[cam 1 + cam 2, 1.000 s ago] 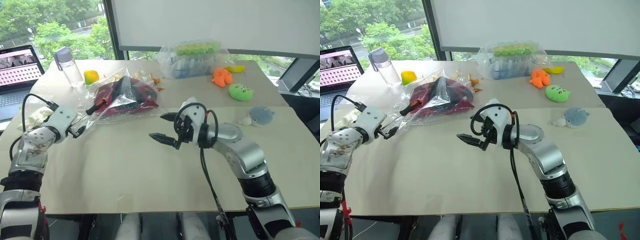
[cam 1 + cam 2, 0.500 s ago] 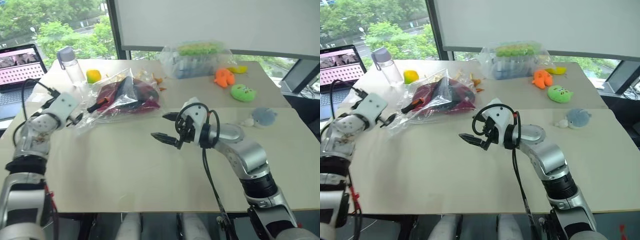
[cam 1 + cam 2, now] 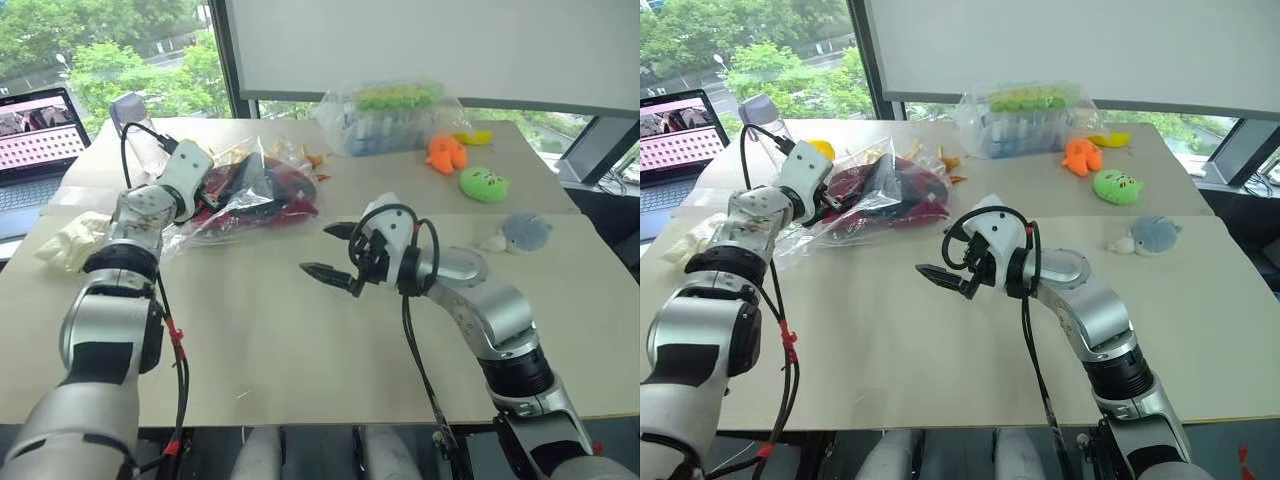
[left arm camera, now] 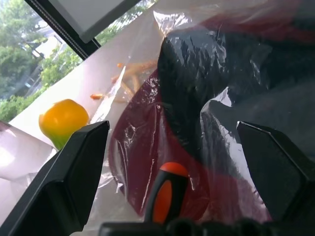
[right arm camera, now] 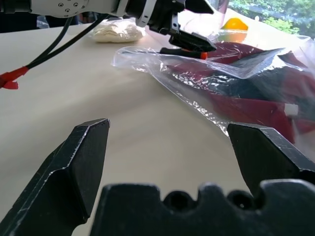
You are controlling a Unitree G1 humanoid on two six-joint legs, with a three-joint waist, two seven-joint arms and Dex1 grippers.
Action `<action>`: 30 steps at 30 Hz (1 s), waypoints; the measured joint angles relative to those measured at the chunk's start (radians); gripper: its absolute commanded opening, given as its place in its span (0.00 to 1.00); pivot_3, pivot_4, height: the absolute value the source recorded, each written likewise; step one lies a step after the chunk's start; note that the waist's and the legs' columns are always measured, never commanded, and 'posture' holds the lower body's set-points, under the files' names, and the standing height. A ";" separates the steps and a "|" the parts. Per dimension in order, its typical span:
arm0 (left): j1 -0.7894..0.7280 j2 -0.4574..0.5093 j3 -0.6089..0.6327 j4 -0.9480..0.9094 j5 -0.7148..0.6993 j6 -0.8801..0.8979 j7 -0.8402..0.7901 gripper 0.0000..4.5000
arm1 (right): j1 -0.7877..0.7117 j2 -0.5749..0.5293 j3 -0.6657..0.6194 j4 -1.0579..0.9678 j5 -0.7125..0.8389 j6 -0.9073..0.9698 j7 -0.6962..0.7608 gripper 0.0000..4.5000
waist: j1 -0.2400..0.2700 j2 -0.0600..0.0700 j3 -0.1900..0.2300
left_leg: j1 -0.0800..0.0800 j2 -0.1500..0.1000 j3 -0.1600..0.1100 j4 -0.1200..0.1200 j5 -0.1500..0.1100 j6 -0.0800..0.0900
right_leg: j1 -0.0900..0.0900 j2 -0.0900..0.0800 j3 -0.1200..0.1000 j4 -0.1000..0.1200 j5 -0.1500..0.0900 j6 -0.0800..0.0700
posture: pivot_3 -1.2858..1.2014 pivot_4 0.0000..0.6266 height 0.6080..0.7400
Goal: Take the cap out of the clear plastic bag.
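Cap (image 3: 262,186) lies wholly inside the clear plastic bag (image 3: 240,195) on the table (image 3: 300,340), toward its far left. The left gripper (image 3: 212,193) hovers at the bag's near left edge, jaws wide apart and holding nothing; the right gripper (image 3: 335,252) waits mid-table, also spread and empty. Best approach, I judge: pinch only film at the mouth and lift, so the other gripper can reach the brim.

Office or lab room, large windows (image 3: 120,50) onto trees, open laptop (image 3: 35,135), pale worktable (image 3: 300,330)
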 measured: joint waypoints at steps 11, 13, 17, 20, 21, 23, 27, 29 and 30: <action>0.006 -0.003 0.079 0.090 -0.011 0.069 0.098 0.99 | 0.021 -0.016 -0.020 -0.022 0.001 0.017 -0.010 1.00 | 0.000 0.000 0.000 | 0.000 0.000 0.000 0.001 0.000 0.000 | 0.000 0.000 0.000 0.001 0.000 0.000 | 0.52 0.24 1.00; 0.012 0.000 0.092 0.091 -0.017 0.083 0.104 0.99 | 0.021 -0.016 -0.020 -0.022 0.001 0.018 -0.010 1.00 | 0.000 0.000 0.000 | 0.000 0.000 0.000 0.001 0.000 0.000 | 0.000 0.000 0.000 0.001 0.000 0.000 | 0.52 0.24 1.00; 0.039 0.000 0.153 0.091 -0.058 0.118 0.105 0.99 | 0.020 -0.016 -0.020 -0.022 0.001 0.018 -0.009 1.00 | -0.001 0.000 0.000 | 0.000 0.000 0.000 0.001 0.000 0.000 | 0.000 0.000 0.000 0.001 0.000 0.000 | 0.52 0.24 1.00; 0.067 -0.003 0.200 0.094 -0.089 0.145 0.105 0.99 | 0.020 -0.016 -0.021 -0.022 0.001 0.020 -0.009 1.00 | 0.000 0.000 0.000 | 0.000 0.000 0.000 0.001 0.000 0.000 | 0.000 0.000 0.000 0.001 0.000 0.000 | 0.52 0.24 1.00; 0.073 -0.003 0.206 0.094 -0.096 0.149 0.105 0.99 | 0.019 -0.016 -0.021 -0.022 0.001 0.020 -0.009 1.00 | 0.000 0.000 0.000 | 0.000 0.000 0.000 0.001 0.000 0.000 | 0.000 0.000 0.000 0.001 0.000 0.000 | 0.52 0.24 1.00; 0.082 -0.005 0.224 0.094 -0.106 0.157 0.104 0.99 | 0.019 -0.018 -0.021 -0.022 0.001 0.021 -0.008 1.00 | 0.001 0.000 0.000 | 0.000 0.000 0.000 0.001 0.000 0.000 | 0.000 0.000 0.000 0.001 0.000 0.000 | 0.52 0.24 1.00; 0.087 -0.007 0.240 0.094 -0.116 0.170 0.102 0.88 | 0.018 -0.024 -0.022 -0.023 0.001 0.027 -0.008 1.00 | 0.001 0.000 0.000 | 0.000 0.000 0.000 0.001 0.000 0.000 | 0.000 0.000 0.000 0.001 0.000 0.000 | 0.52 0.24 1.00; 0.092 -0.007 0.242 0.094 -0.117 0.171 0.104 0.74 | 0.017 -0.027 -0.022 -0.024 0.001 0.033 -0.008 1.00 | 0.001 0.000 0.000 | 0.000 0.000 0.000 0.001 0.000 0.000 | 0.000 0.000 0.000 0.001 0.000 0.000 | 0.52 0.24 1.00; 0.092 -0.007 0.242 0.094 -0.117 0.171 0.105 0.66 | 0.017 -0.029 -0.022 -0.025 0.001 0.036 -0.008 1.00 | 0.001 0.000 0.000 | 0.000 0.000 0.000 0.001 0.000 0.000 | 0.000 0.000 0.000 0.001 0.000 0.000 | 0.52 0.24 1.00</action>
